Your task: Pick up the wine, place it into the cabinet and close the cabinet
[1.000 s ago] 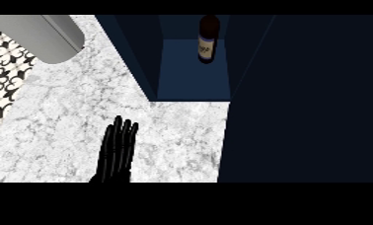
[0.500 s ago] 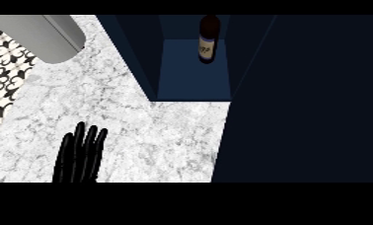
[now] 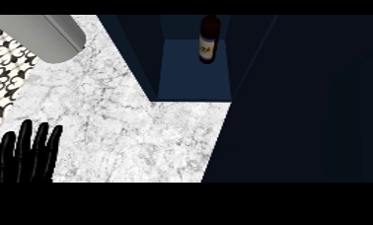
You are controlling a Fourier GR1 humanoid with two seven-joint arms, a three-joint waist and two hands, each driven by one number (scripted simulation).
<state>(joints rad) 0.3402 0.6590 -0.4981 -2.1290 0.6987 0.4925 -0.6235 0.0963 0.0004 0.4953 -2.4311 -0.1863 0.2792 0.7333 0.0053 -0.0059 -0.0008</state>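
One hand (image 3: 29,152) is all you get in the head view, at the lower left corner: black, fingers straight and pointing up, holding nothing, over the marble counter (image 3: 138,130). Its wrist and forearm are cut off by the lower edge, so you can't tell from the arm which side it belongs to; by position it reads as the left. Your right hand isn't visible anywhere.

Wine bottle (image 3: 208,39) stands upright inside the open cabinet (image 3: 193,78), toward the back of the blue floor, well apart from the hand. Its top is cut off at the upper edge; the label is pale but too small to read.

Right half of the view is a big dark panel (image 3: 306,100); hard to say if that's the cabinet door or a side wall. Grey rounded object (image 3: 44,36) upper left is partly cropped. Black-and-white patterned strip (image 3: 11,71) along the left edge, also cut off.
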